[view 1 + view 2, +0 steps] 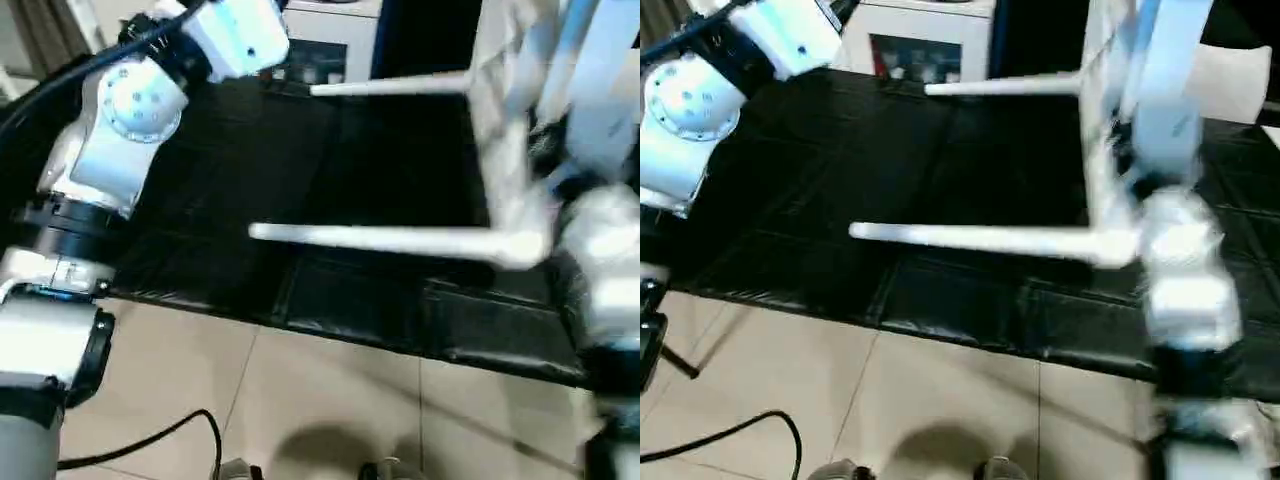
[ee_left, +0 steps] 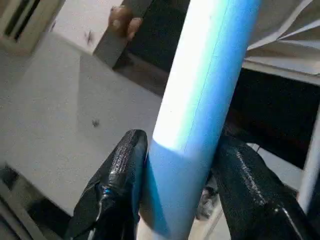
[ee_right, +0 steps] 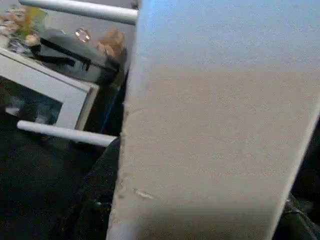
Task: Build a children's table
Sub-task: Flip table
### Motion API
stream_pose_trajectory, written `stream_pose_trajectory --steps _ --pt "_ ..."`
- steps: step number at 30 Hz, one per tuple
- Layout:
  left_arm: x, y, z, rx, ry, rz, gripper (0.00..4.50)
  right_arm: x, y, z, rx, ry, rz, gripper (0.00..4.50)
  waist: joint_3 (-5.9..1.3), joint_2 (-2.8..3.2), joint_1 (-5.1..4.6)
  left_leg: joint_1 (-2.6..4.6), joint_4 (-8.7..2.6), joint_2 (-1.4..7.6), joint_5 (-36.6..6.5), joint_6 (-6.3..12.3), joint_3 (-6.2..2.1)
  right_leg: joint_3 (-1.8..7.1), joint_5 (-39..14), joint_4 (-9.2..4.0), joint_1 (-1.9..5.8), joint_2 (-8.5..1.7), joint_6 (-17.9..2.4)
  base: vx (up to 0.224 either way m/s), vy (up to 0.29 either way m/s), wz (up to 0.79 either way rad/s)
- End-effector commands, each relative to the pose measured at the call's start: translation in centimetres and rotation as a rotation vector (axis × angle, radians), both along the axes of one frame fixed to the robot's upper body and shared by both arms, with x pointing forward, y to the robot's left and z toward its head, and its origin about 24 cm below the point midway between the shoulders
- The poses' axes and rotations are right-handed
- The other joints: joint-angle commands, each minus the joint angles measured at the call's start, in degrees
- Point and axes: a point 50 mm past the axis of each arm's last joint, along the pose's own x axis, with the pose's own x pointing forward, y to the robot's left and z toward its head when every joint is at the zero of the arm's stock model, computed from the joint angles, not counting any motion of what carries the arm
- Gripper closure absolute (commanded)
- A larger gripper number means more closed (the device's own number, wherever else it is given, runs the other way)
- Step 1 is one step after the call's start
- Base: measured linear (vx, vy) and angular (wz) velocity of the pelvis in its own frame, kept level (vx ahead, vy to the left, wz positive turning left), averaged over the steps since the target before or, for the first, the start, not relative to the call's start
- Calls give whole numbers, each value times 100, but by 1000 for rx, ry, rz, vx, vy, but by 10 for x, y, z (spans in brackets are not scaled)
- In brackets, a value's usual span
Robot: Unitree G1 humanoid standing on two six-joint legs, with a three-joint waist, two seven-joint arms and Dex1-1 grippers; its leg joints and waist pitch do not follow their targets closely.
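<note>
The children's table top (image 1: 505, 150) stands on edge at the right, above a black mat. Two white legs point left from it, a lower leg (image 1: 380, 238) and a farther leg (image 1: 390, 87). In the left wrist view my left gripper (image 2: 182, 145) is shut on another round table leg (image 2: 200, 85), with a black finger (image 2: 120, 180) pressed on each side. My right gripper (image 3: 200, 210) is shut on the table top's broad white panel (image 3: 215, 115), which hides most of its fingers. My right arm (image 1: 1180, 280) stands by the top's near corner.
The black mat (image 1: 300, 180) covers a raised worktop under the table. Pale tiles (image 1: 300, 400) and a black cable (image 1: 150, 440) lie nearer me. A white cabinet (image 1: 920, 50) stands behind. A person's hand (image 2: 122, 20) shows at a dark panel's edge.
</note>
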Motion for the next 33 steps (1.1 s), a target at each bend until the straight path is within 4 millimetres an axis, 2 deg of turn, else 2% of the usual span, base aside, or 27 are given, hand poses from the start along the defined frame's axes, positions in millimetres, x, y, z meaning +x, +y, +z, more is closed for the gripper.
stream_pose_trajectory --steps 1,2,4,5,6,8,9,10,11,13,15,16,17,18,19,22,25,26,27,28,29,30,31,33 --pt "1 9 7 -144 42 -11 264 -14 26 59 -285 -204 147 255 -527 -139 24 115 -294 43 -420 318 53 145 -326 -291 455 -89 -1327 0 0 0" --pt "2 11 5 -189 71 -18 264 -13 24 65 -312 -181 176 255 -526 -130 38 117 -290 48 -425 354 52 143 -322 -291 456 -97 -1360 0 0 0" --pt "2 14 3 -261 114 -30 266 -12 20 74 -351 -128 211 255 -532 -152 57 122 -286 50 -378 388 55 139 -247 -269 465 -104 -1419 0 0 0" --pt "2 17 -1 -321 161 -39 266 -11 16 82 -377 -65 249 255 -522 -166 73 114 -286 57 -368 474 51 133 -198 -261 491 -100 -1533 0 0 0" --pt "2 18 -4 -349 185 -43 266 -11 13 85 -391 -37 260 255 -519 -180 103 128 -274 73 -426 534 68 140 -244 -285 456 -110 -1539 0 0 0" --pt "3 20 -10 -373 228 -38 266 -11 11 91 -425 10 291 255 -518 -162 112 114 -278 77 -404 542 54 134 -269 -276 467 -121 -1535 0 0 0" --pt "4 22 -21 -393 286 -22 266 -13 7 104 -488 71 333 255 -512 -178 112 137 -274 90 -487 529 55 126 -336 -280 451 -106 -1555 0 0 0" --pt "4 23 -24 -397 301 -16 266 -14 6 108 -505 87 348 255 -502 -213 122 146 -269 95 -623 520 58 120 -527 -297 442 -110 -1565 0 0 0" --pt "5 23 -27 -420 324 -18 267 -16 6 113 -507 99 375 255 -476 -190 146 149 -281 107 -754 504 56 128 -761 -334 427 -132 -1518 0 0 0" --pt "5 24 -31 -455 359 -21 272 -18 9 121 -494 117 423 199 -468 -199 143 155 -278 104 -888 434 52 118 -1002 -338 409 -120 -1438 0 0 0" --pt "6 24 -35 -483 389 -18 274 -20 15 126 -487 132 481 185 -458 -208 127 125 -283 102 -961 369 28 100 -1175 -344 419 -119 -1352 0 0 0" --pt "6 24 -37 -492 396 -18 278 -20 18 127 -473 128 503 167 -443 -178 129 135 -291 105 -1097 292 17 99 -1424 -380 397 -129 -1242 0 0 0" --pt "6 24 -40 -508 414 -16 278 -19 20 128 -473 134 521 167 -440 -176 115 136 -294 106 -1164 246 13 97 -1535 -396 388 -132 -1190 0 0 0" --pt "6 24 -41 -515 422 -15 278 -19 21 127 -478 137 526 141 -438 -170 92 137 -305 111 -1271 131 0 87 -1682 -409 376 -127 -1118 0 0 0" --pt "7 24 -45 -531 439 -12 278 -18 23 127 -490 146 536 141 -437 -200 80 142 -300 103 -1403 62 -4 78 -1827 -422 370 -118 -1036 0 0 0" --pt "7 23 -50 -552 469 -2 278 -16 24 125 -475 147 545 117 -437 -218 43 115 -293 81 -1446 40 -10 73 -1973 -439 361 -118 -912 0 0 0" --pt "6 23 -54 -570 486 6 278 -14 24 124 -495 154 547 87 -436 -226 18 131 -281 76 -1553 43 -10 63 -2250 -478 331 -116 -823 0 0 0" --pt "6 21 -58 -604 509 5 278 -14 24 125 -495 142 555 76 -435 -208 16 131 -273 75 -1600 52 -14 60 -2281 -474 328 -114 -814 0 0 0" --pt "5 20 -61 -627 526 3 278 -13 24 126 -493 131 562 65 -422 -230 -8 108 -264 61 -1658 78 -14 45 -2415 -483 328 -105 -758 0 0 0" --pt "5 19 -73 -668 568 23 278 -13 26 130 -502 92 574 55 -414 -185 -15 116 -267 59 -1688 73 -27 40 -2554 -502 308 -107 -704 0 0 0" --pt "5 19 -76 -676 577 28 278 -13 27 131 -505 83 576 47 -416 -194 -30 112 -263 63 -1717 55 -24 36 -2606 -509 300 -106 -684 0 0 0" --pt "4 19 -81 -680 594 42 278 -13 28 132 -507 67 583 39 -424 -236 -47 108 -260 56 -1717 67 -29 16 -2666 -524 304 -93 -666 0 0 0" --pt "4 19 -86 -683 606 57 278 -14 28 133 -506 54 591 31 -431 -225 -31 136 -252 61 -1722 91 -24 22 -2696 -533 272 -97 -666 0 0 0" --pt "4 21 -94 -690 628 83 278 -14 29 136 -513 23 598 10 -430 -202 -33 134 -258 57 -1774 107 -32 9 -2742 -546 263 -89 -673 0 0 0"
